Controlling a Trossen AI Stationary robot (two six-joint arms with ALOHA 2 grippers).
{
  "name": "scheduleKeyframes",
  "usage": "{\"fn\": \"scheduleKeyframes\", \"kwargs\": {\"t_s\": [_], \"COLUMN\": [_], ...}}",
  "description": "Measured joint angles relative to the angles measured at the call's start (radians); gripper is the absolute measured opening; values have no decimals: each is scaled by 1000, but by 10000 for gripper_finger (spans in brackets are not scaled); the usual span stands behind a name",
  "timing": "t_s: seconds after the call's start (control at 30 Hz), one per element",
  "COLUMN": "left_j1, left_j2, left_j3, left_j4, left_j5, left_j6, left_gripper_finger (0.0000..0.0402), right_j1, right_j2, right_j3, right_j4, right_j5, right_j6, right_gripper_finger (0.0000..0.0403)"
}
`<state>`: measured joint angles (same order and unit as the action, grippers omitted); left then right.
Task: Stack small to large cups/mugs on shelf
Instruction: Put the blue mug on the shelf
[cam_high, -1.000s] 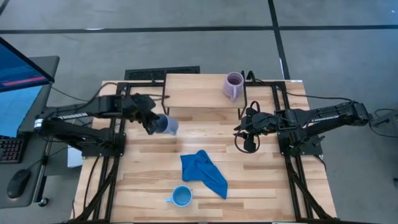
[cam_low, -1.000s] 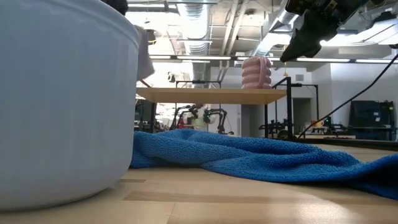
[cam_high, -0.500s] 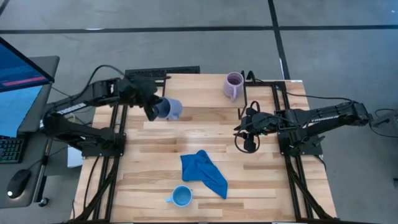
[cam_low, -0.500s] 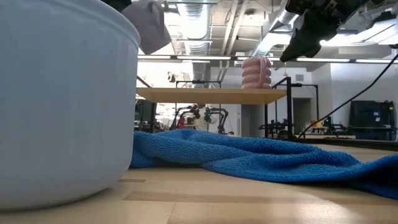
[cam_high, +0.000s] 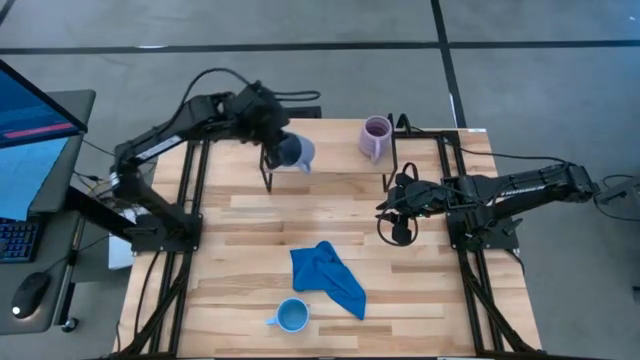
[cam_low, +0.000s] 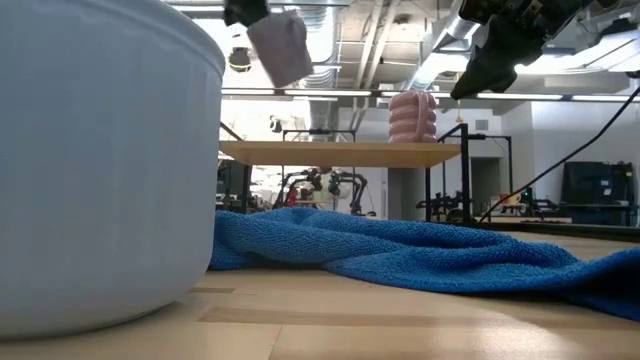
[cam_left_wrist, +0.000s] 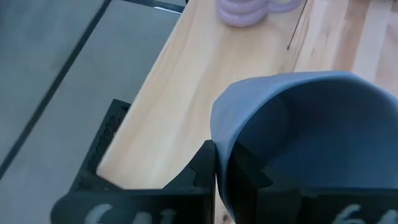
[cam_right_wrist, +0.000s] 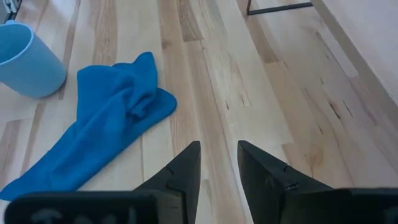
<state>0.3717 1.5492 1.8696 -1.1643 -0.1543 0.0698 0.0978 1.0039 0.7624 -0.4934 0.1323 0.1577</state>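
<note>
Three mugs: one pale purple, one grey-blue, one bright light blue; I see nothing inside any of them.
Grey-blue mug (cam_high: 295, 153): clamped in my left hand (cam_high: 272, 141), which has its fingers closed on the rim, one inside the cup and one outside; the mug hangs tilted in the air over the left end of the shelf.
Purple mug (cam_high: 376, 137): upright on the shelf (cam_high: 330, 140), toward its right end, handle toward the bench front.
Light blue mug (cam_high: 291, 317): standing on the bench (cam_high: 420, 290) at about 7 o'clock, mouth up, handle to its left, well apart from the other two.
Blue cloth (cam_high: 329, 278): crumpled at about 6 o'clock on the bench, just beside the light blue mug at its 1 o'clock.
Right hand (cam_high: 400, 233): hovering over the bench at about 3 o'clock, fingers a small gap apart, holding nothing.
Surface: slatted light wood, with the shelf plank on thin black legs along the 12 o'clock edge.
Room: grey floor all round; a monitor (cam_high: 35, 110) and keyboard stand off the bench at 9 o'clock.
Low view only: the light blue mug's wall fills the near left, the purple mug's ribbed side shows on the plank, and ceiling ducts and lights lie beyond.
Left wrist view only: the grey-blue mug's hollow interior against my finger.
</note>
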Motion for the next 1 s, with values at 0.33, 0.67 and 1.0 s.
{"fn": "scheduleKeyframes", "kwargs": {"t_s": [0.33,0.67,1.0], "left_j1": [9,69,124], "left_j2": [196,290,363], "left_j3": [218,282,283], "left_j4": [-37,-34,-120], "left_j5": [-10,1,67], "left_j6": [125,172,197], "left_gripper_finger": [5,8,5], "right_j1": [0,0,0], "right_j2": [0,0,0], "right_j3": [0,0,0], "right_j4": [-1,0,0], "right_j5": [0,0,0], "right_j6": [0,1,2], "right_gripper_finger": [128,128,128]}}
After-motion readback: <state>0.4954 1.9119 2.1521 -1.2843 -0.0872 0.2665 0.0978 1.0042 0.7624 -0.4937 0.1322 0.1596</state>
